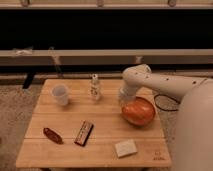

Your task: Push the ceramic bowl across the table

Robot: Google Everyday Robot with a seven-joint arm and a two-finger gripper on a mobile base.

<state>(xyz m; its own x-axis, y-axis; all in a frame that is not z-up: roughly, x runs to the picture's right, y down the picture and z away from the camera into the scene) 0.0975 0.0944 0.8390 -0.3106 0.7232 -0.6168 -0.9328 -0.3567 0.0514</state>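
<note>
The orange ceramic bowl (pixel 138 111) sits on the right side of the light wooden table (pixel 102 125), close to its right edge. My white arm reaches in from the right and bends down to the gripper (pixel 124 99), which is at the bowl's upper-left rim, touching or nearly touching it. The gripper's end is in view.
A small white cup (pixel 60 94) stands at the back left. A small bottle (pixel 95 87) stands at the back middle. A dark red object (pixel 52 135) and a brown bar (pixel 84 133) lie at the front left. A pale block (pixel 125 148) lies at the front right.
</note>
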